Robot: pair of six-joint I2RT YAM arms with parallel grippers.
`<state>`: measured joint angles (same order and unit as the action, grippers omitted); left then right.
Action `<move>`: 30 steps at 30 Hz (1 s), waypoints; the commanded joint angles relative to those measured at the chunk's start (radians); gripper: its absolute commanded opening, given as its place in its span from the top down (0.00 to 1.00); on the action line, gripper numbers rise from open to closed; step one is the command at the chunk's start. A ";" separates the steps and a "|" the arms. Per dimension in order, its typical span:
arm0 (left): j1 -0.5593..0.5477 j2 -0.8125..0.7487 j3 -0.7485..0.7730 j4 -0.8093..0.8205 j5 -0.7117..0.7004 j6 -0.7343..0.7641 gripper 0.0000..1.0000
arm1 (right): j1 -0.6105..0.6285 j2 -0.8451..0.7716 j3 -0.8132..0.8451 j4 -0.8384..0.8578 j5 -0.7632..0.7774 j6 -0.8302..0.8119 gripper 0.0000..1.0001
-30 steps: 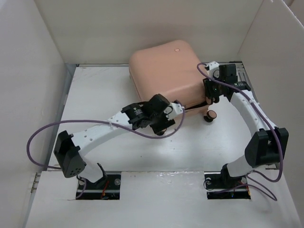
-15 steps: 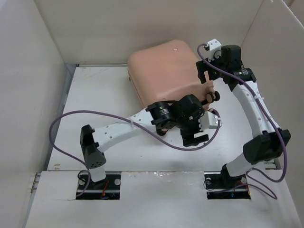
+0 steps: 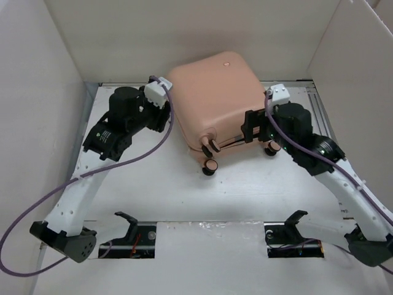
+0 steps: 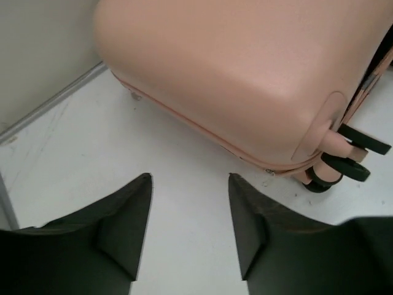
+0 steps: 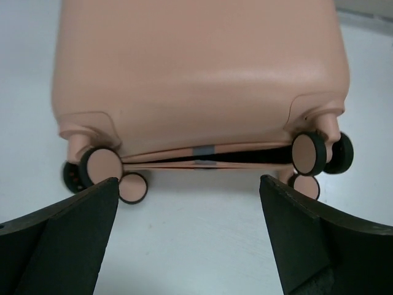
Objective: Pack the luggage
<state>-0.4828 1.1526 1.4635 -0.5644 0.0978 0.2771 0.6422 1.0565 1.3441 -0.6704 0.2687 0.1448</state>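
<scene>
At the near edge of the white table (image 3: 245,190), both arm bases sit side by side, with purple cables (image 3: 37,209) looping from them. The left arm rises along the left side, and the left gripper (image 3: 164,118) hangs just beside the left edge of the luggage (image 3: 215,92). In its wrist view its fingers (image 4: 123,215) stand apart over bare table, with nothing between them. The right gripper (image 3: 250,127) faces the suitcase's near right side. Its jaws are spread wide and empty, and they frame the wheeled end in the right wrist view.

The peach-pink luggage lies flat toward the far side of the table, with its black-and-pink wheels (image 3: 210,167) pointing toward the arms. A narrow dark seam (image 5: 202,157) shows between its two shells. Neither gripper touches it. Behind it stands the pale back wall (image 3: 184,37).
</scene>
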 commanded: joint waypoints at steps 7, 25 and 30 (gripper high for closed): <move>0.458 0.252 -0.051 0.127 0.232 0.103 0.50 | -0.258 0.095 -0.019 -0.031 -0.069 -0.193 0.00; 0.414 0.732 0.280 0.339 0.275 0.130 0.26 | -0.627 0.459 -0.085 0.200 -0.477 -0.439 0.00; 0.457 0.769 0.368 0.446 0.338 -0.059 0.30 | -0.627 0.559 -0.039 0.230 -0.491 -0.452 0.03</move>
<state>-0.0540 1.9209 1.7599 -0.2260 0.3943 0.3489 0.0135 1.6100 1.2545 -0.5228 -0.1791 -0.2813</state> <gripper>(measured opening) 0.704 0.973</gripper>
